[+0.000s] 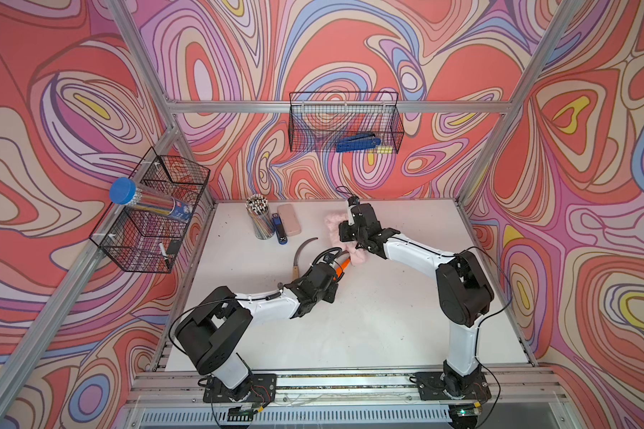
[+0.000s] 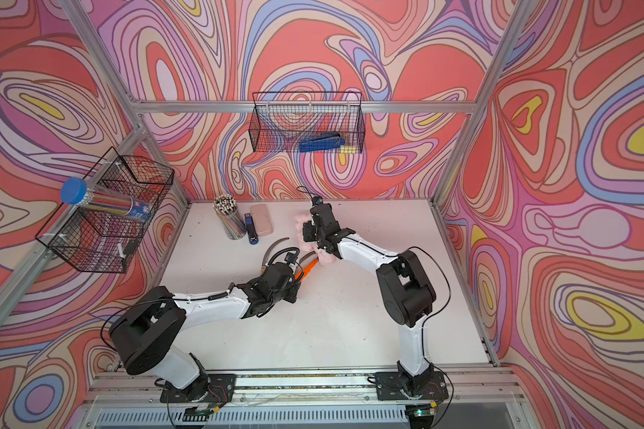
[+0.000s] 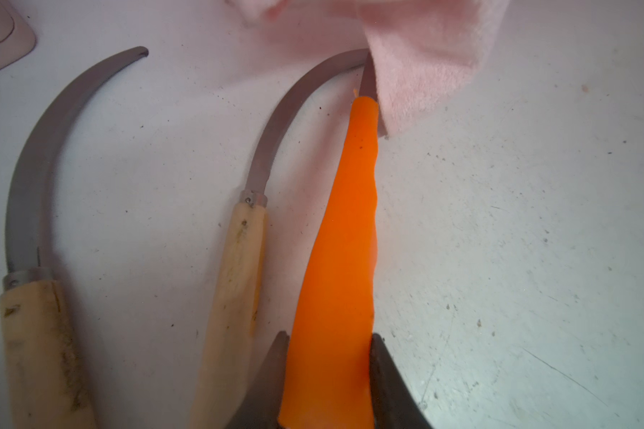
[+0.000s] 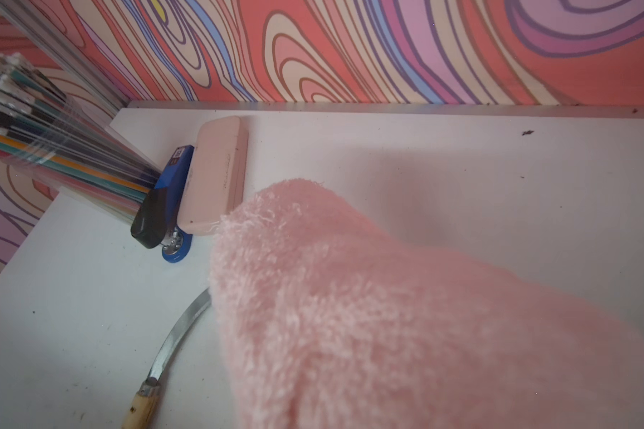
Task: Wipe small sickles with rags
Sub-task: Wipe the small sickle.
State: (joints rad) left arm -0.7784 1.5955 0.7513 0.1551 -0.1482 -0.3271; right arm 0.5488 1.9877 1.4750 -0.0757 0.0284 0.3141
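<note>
At the far left of the white worktop (image 1: pixel 369 327) stood a cup of pencils (image 1: pixel 261 223), a blue stapler (image 1: pixel 280 232) and a pink case (image 1: pixel 289 219) side by side.

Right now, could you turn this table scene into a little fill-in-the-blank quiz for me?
1. The left claw grips a grey-bladed sickle by its ___ handle.
2. The fluffy pale pink cloth drapes over that sickle's ___.
3. ___ other sickles with pale wooden handles lie on the white table.

Missing words: orange; blade; two.
</note>
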